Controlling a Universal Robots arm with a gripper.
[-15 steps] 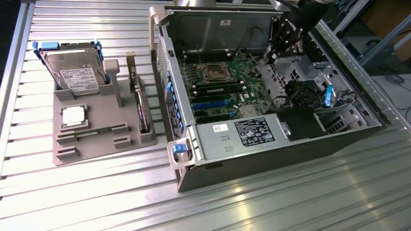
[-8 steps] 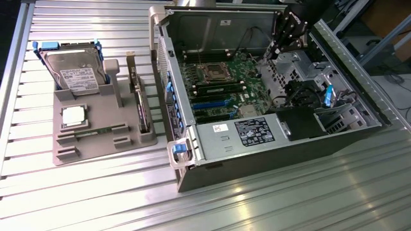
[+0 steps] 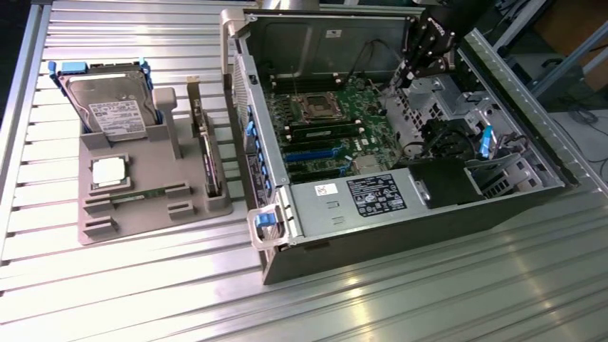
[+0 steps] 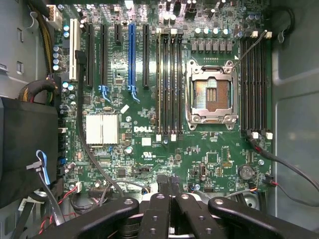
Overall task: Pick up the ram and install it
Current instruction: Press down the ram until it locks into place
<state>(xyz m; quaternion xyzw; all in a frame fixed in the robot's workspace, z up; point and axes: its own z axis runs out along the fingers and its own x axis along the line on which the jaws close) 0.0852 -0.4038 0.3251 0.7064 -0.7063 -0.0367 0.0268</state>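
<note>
The ram (image 3: pixel 144 194) is a thin green strip lying in a slot of the grey tray (image 3: pixel 114 231), on the exterior view's left, just in front of the square silver processor (image 3: pixel 108 172). My gripper (image 3: pixel 411 77) hangs over the open computer case (image 3: pixel 380 235), far from the tray, above the far end of the motherboard (image 3: pixel 332 132). In the wrist view the gripper (image 4: pixel 169 185) has its black fingers (image 4: pixel 158 209) pressed together with nothing between them. It looks down on the motherboard's long memory slots (image 4: pixel 169 84) beside the open processor socket (image 4: pixel 211 94).
A hard drive (image 3: pixel 114 107) stands at the back of the tray and a dark expansion card (image 3: pixel 211 153) stands on edge along its side. Inside the case are the power supply (image 3: pixel 366 194), drive cages (image 3: pixel 456 107), loose cables (image 4: pixel 89 164) and a second bank of memory slots (image 4: pixel 254 84).
</note>
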